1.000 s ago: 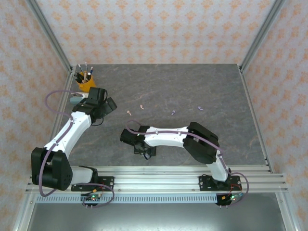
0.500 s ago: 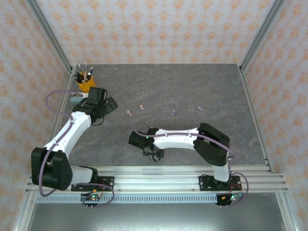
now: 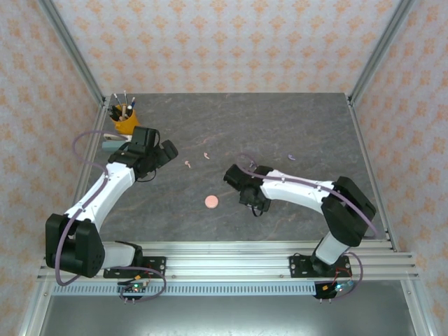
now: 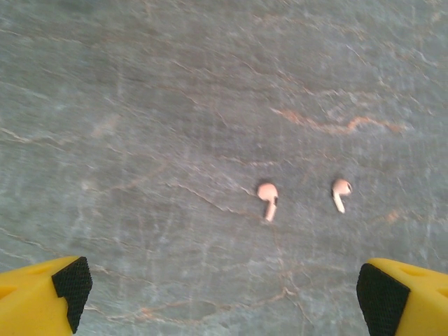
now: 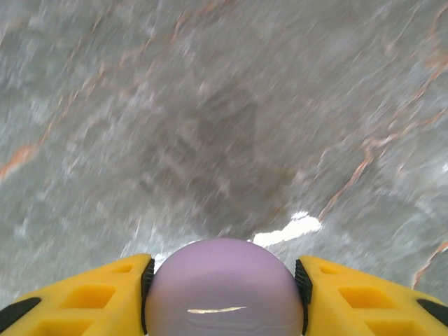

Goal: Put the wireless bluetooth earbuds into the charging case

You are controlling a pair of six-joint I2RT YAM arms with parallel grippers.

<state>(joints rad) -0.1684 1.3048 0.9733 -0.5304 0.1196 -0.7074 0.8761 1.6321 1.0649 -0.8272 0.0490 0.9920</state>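
The right gripper [image 5: 224,280] is clenched on a round purple case [image 5: 224,297], one yellow finger [image 5: 91,297] pressed to each side of it, with the grey veined table [image 5: 210,105] beyond (blurred here). The left gripper [image 4: 224,290] is spread wide with nothing between its pads [image 4: 72,283]. Ahead of it lie the left pink earbud [image 4: 267,199] and, near it, the right pink earbud [image 4: 341,194]. From above, a pink round case [image 3: 211,202] lies between the arms, and a purple earbud [image 3: 292,157] lies toward the table's right side.
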